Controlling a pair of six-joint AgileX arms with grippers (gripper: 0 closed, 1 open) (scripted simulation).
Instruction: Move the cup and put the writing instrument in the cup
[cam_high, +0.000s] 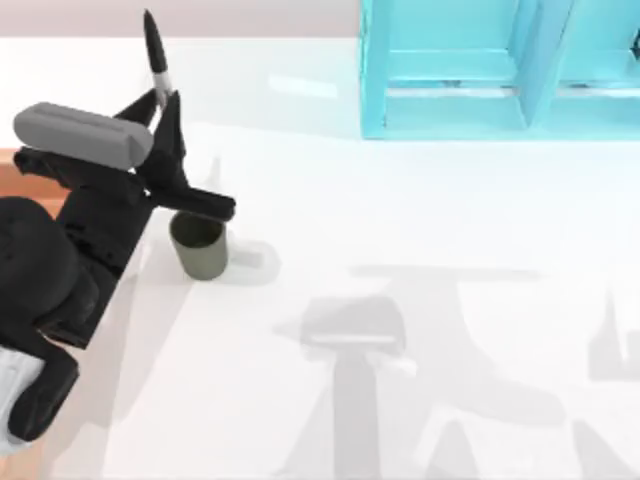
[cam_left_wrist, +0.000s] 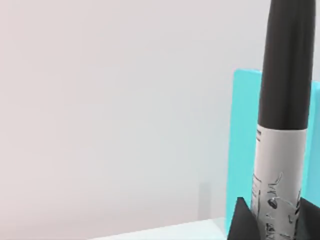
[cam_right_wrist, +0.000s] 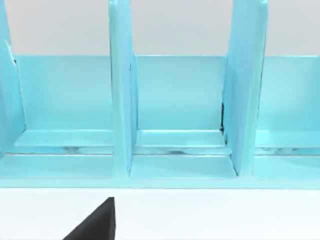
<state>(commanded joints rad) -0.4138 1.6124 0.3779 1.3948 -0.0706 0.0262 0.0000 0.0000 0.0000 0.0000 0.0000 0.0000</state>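
While your left gripper (cam_high: 164, 98) clamps the black-capped, grey-white marker (cam_high: 155, 45) upright, olive-grey cup (cam_high: 199, 245) near table's (cam_high: 420, 220) left edge, right gripper's state unreadable.

Bright even light, soft grey shadows

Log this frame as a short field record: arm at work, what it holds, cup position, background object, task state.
arm at work: left gripper, at the table's left side
held: marker, pinched between the fingers, upright
cup: cup stands upright on the white table, close beside the left arm
background: turquoise divided rack at the far edge
task state: marker not yet in the cup
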